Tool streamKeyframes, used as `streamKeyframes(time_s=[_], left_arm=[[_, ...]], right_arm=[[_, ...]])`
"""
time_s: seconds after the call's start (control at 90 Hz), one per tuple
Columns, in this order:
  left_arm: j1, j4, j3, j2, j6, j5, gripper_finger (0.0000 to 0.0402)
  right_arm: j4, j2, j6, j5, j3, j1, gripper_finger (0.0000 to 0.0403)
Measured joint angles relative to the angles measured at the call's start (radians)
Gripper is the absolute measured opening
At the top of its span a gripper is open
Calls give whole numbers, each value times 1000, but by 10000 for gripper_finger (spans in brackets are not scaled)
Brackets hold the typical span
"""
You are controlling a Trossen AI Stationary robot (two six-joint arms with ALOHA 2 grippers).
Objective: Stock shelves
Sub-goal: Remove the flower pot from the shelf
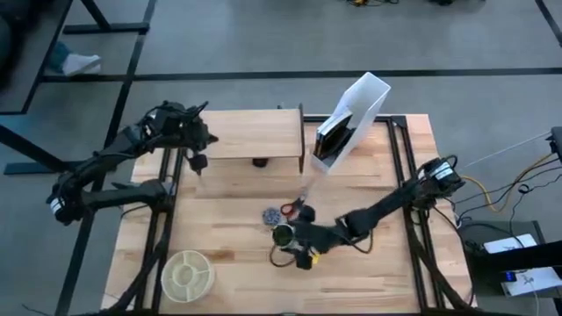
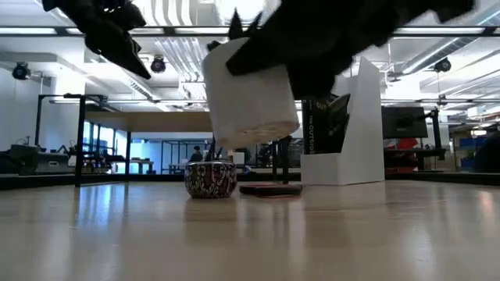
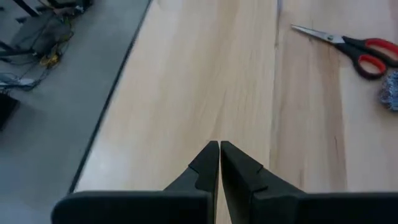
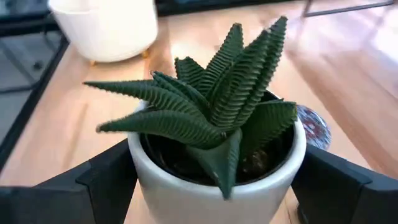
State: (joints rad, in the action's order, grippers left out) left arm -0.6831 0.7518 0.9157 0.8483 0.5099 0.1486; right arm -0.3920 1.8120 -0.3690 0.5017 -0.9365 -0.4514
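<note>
High view first: the low riser shelf (image 1: 255, 134), a rectangular light-wood board on thin black legs, stands at the desk's far edge, left of centre, with nothing on its top. Just beside its right end leans a white angled file holder (image 1: 356, 114) with dark books in it.

The right gripper (image 4: 214, 180) is out over the middle of the light-wood desk (image 1: 228, 237), nearer the front edge. Its fingers (image 4: 109, 177) are spread wide and pressed against both sides of a small white round pot holding a spiky dark-green succulent (image 4: 217, 124). From the low view the white pot (image 2: 250, 90) hangs clear of the desk surface, tilted a little.

Beneath and just beyond it sit a small black-and-white patterned bowl (image 2: 210, 178) and red-handled scissors (image 3: 351, 46) lying flat, blades toward the shelf.

The left gripper (image 3: 219, 163) hovers at the shelf's left end, near the desk's far-left corner, its fingers closed tip to tip and empty.

Near the front-left corner rests a cream round sectioned dish (image 1: 187, 274).
</note>
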Motion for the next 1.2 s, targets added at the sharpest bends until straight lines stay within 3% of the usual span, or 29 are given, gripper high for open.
streamKeyframes(time_s=[0.178,0.322,0.467,0.644,0.8,0.989,1.2], left_arm=[[1,-35,0,37,-18,0,0],[2,-73,0,72,-72,2,0],[11,-61,0,101,-116,74,0],[97,-61,0,90,-176,75,0],[230,-78,-4,76,-261,66,0],[445,-132,-59,79,-371,-85,0],[697,-354,-206,82,-497,-317,0]], right_arm=[[-189,65,-14,131,70,-30,332],[-292,162,4,141,62,-26,335],[-337,220,20,198,40,-22,332],[-335,245,20,278,40,-15,339],[-331,250,8,281,40,-8,344],[-324,250,2,278,40,-8,346],[-307,228,27,258,40,-8,347]])
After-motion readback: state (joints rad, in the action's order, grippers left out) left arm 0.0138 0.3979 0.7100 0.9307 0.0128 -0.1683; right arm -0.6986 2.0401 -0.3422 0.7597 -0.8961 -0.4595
